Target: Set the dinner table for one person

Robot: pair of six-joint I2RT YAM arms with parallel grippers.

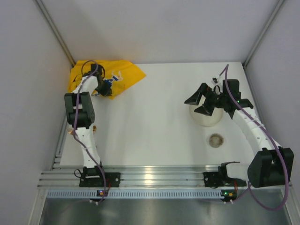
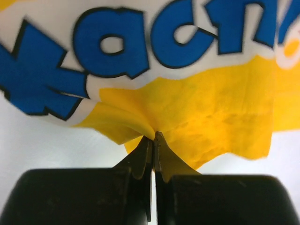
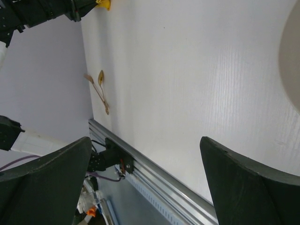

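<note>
The dinner table is a wide white tabletop. A yellow cloth mat with blue printed letters lies crumpled at its far left corner. My left gripper is shut on a fold of the yellow cloth mat, with the pinch showing at the left gripper tips. On the right, my right gripper hangs open with nothing in it over a cream round plate. In the right wrist view the right gripper shows bare table between its fingers, and the plate sits at the right edge.
A small brownish round dish sits near the plate, toward the front. A thin golden spoon and fork lie by the left wall near the left arm's base. An aluminium rail runs along the near edge. Walls close in on the left, back and right.
</note>
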